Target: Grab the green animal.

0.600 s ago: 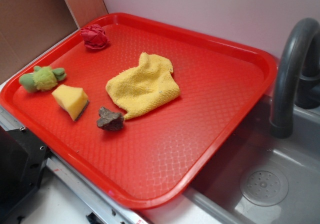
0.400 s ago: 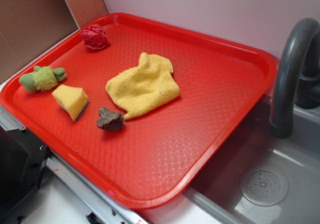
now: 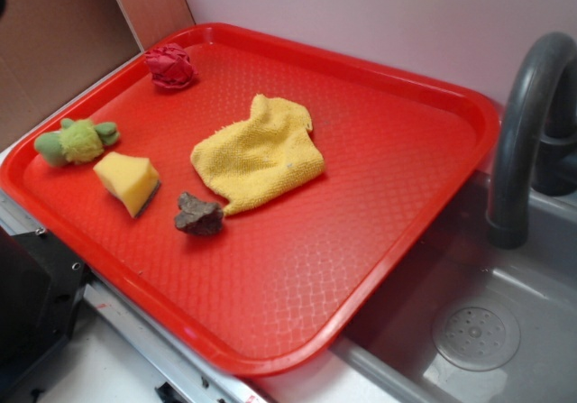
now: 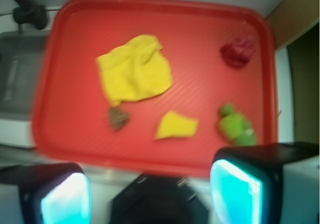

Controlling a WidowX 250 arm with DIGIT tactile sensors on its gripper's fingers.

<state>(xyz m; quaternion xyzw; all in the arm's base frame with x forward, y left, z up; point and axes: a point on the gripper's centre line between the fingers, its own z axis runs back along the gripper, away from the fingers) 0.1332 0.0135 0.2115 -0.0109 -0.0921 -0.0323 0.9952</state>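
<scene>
The green animal (image 3: 75, 141) is a small fuzzy yellow-green plush with a darker green head and limbs. It lies at the left edge of the red tray (image 3: 379, 87). In the wrist view the green animal (image 4: 235, 126) shows at the lower right of the tray, just beyond my right finger. My gripper (image 4: 150, 194) hangs high above the tray's near side, open, with nothing between its cyan pads (image 4: 235, 191). In the exterior view only a dark bit shows at the top left corner.
On the tray lie a yellow sponge wedge (image 3: 129, 182), a brown lump (image 3: 198, 215), a yellow cloth (image 3: 260, 153) and a red crumpled ball (image 3: 170, 67). A grey sink (image 3: 478, 331) with a dark faucet (image 3: 523, 123) lies to the right. A black block (image 3: 32, 304) sits at the lower left.
The objects on the tray have not moved. A dark bit has appeared at the exterior view's top left corner.
</scene>
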